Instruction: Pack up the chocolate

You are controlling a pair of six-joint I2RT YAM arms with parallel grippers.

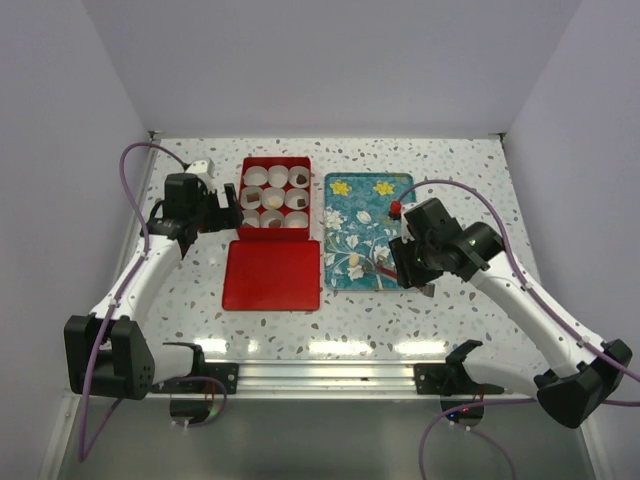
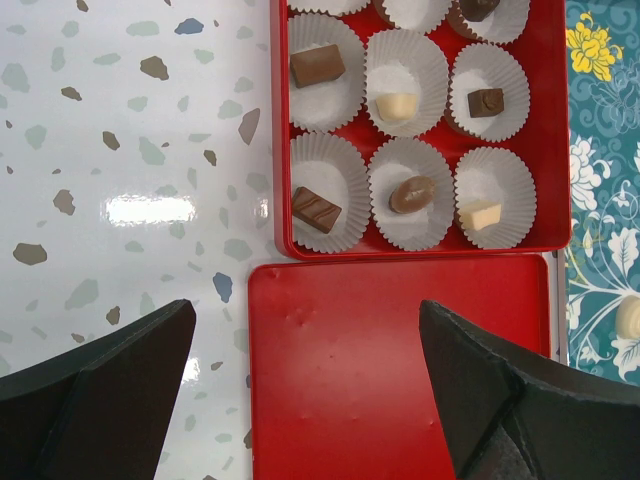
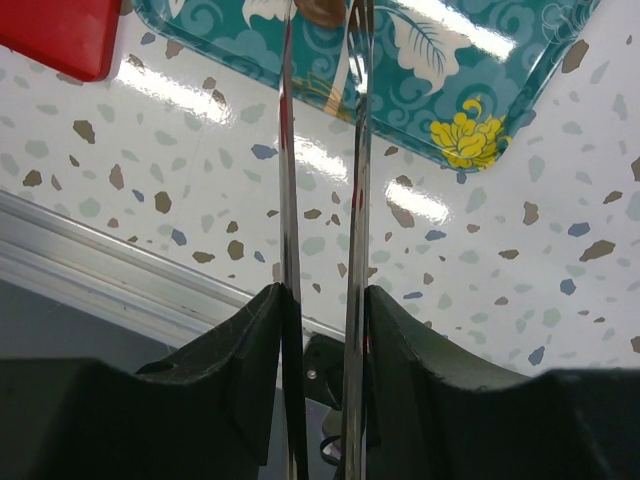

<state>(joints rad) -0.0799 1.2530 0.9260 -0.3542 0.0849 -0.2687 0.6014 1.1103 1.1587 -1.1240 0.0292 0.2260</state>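
Several chocolate pieces sit in white paper cups inside the red box (image 2: 556, 150), among them a brown bar (image 2: 317, 65), a cream piece (image 2: 396, 106) and a brown oval (image 2: 412, 194). One cream chocolate (image 1: 354, 262) lies on the teal tray (image 1: 395, 215). My left gripper (image 2: 307, 310) hangs open by the left side of the red box. My right gripper (image 3: 322, 292) is shut on metal tongs (image 3: 285, 150). A brown chocolate (image 3: 322, 10) lies between the tong tips over the tray, cut off by the frame's top edge.
The red lid (image 1: 272, 274) lies flat just in front of the box (image 1: 273, 193), with the tray to their right. An aluminium rail (image 1: 330, 372) runs along the near table edge. White walls close in the back and sides.
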